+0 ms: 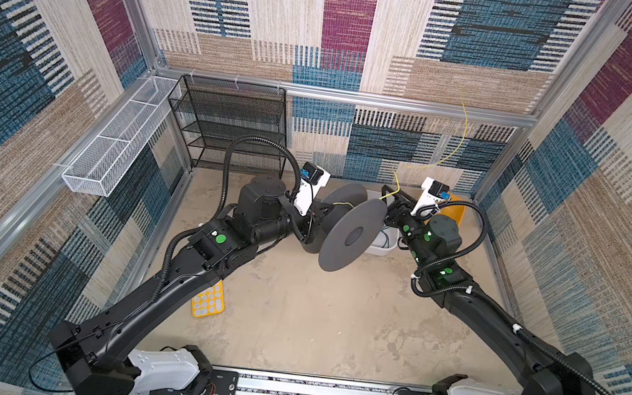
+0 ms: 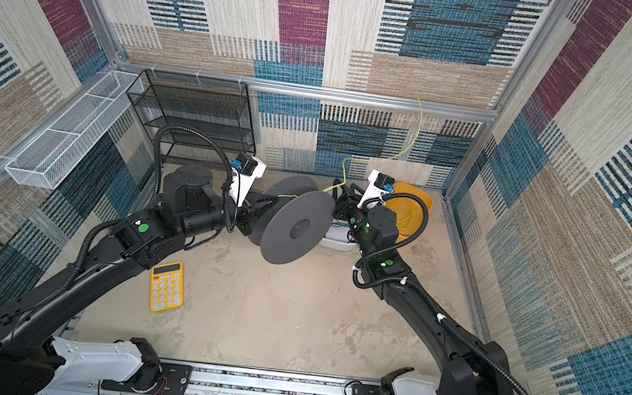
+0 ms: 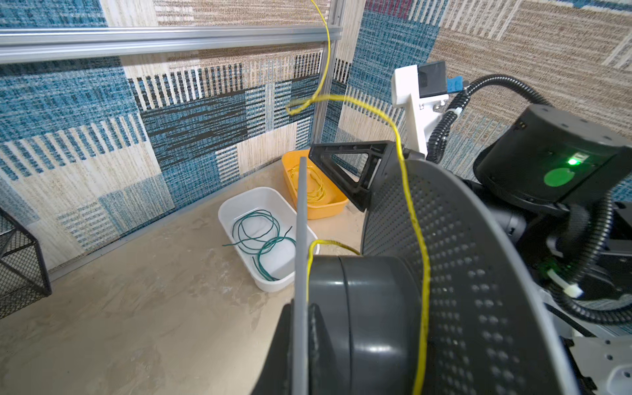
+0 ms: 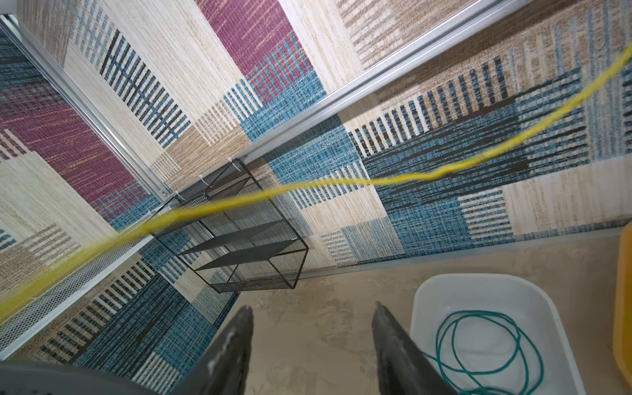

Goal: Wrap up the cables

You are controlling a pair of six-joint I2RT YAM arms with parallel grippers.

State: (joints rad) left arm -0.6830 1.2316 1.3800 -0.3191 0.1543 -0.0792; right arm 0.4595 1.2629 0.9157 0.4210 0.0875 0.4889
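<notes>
The left gripper, at the centre of a top view, was clenched on a flange of the grey spool. The right gripper stood released, with nothing between its fingers. The yellow cable ran from the spool's hub up before the back wall at upper right, and more yellow loops lay in the orange tub. The green cable lay coiled in the white tub.

The yellow cable, thin and bright, runs off the grey spool and rises in a loose airborne arc toward 1 o'clock. More yellow loops lie in the orange tub. The green cable lies in loose round loops inside the white tub, at 1 o'clock on the worktop.
</notes>
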